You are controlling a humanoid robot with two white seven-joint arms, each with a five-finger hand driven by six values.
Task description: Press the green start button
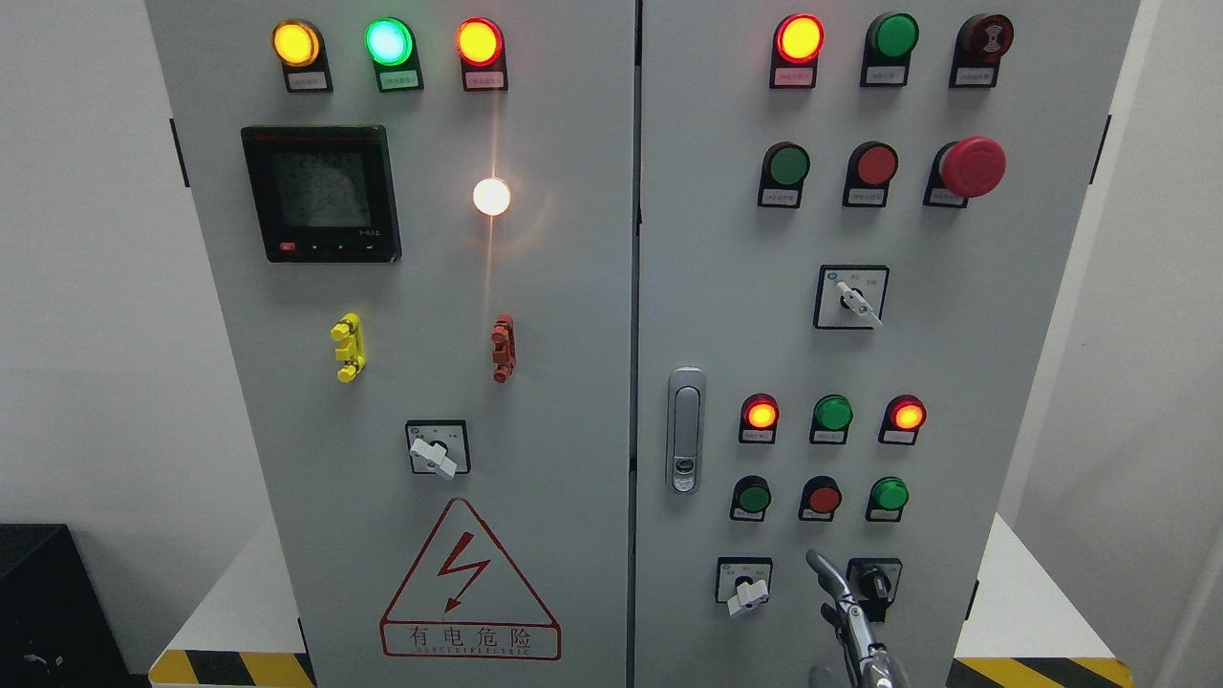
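Right robot hand (853, 621), one finger extended and holding nothing, sits below the green start button (890, 494), slightly leftward.

Mounted on grey cabinet doors (573, 401): black meter display (320, 193), lit white lamp (491, 196), red mushroom stop (972, 166), door latch handle (685, 430), triangular red warning label (469, 583).
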